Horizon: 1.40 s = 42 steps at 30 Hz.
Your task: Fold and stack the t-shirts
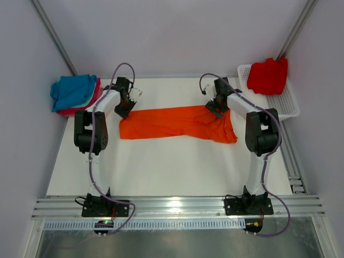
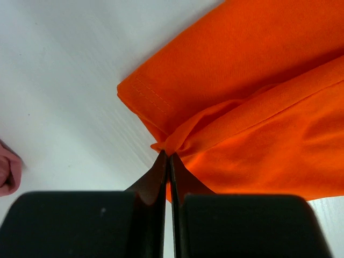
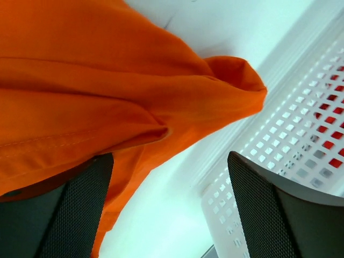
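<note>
Currently my left gripper (image 2: 165,158) is pinched tight on a fold of the orange t-shirt (image 1: 177,122) at its left end. Right gripper (image 3: 169,157) spread wide, cloth draped against one finger. Shirt lies stretched across the table (image 1: 161,166) between both arms.

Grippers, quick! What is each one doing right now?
Left gripper: closed, pinching the orange t-shirt.
Right gripper: open, holding nothing.
</note>
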Each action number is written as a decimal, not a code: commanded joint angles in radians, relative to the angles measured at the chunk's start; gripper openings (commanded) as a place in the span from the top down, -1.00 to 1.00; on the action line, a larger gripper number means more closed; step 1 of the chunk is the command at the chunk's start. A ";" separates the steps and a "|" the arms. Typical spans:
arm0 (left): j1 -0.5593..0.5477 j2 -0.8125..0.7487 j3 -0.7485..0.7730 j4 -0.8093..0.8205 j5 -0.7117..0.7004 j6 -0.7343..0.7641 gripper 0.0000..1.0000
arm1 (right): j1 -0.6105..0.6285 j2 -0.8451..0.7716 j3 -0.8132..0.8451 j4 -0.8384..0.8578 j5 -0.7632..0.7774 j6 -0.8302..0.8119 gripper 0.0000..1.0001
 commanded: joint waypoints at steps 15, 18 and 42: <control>0.006 -0.086 -0.008 0.008 0.176 -0.076 1.00 | 0.000 -0.556 -0.311 -0.206 -0.261 0.002 -0.89; 0.006 -0.129 -0.034 0.011 0.288 -0.090 1.00 | 0.001 -0.588 -0.372 -0.226 -0.309 -0.027 -0.88; 0.002 -0.289 -0.123 -0.052 0.328 -0.053 0.94 | 0.076 -0.470 -0.446 -0.174 -0.427 -0.052 -0.88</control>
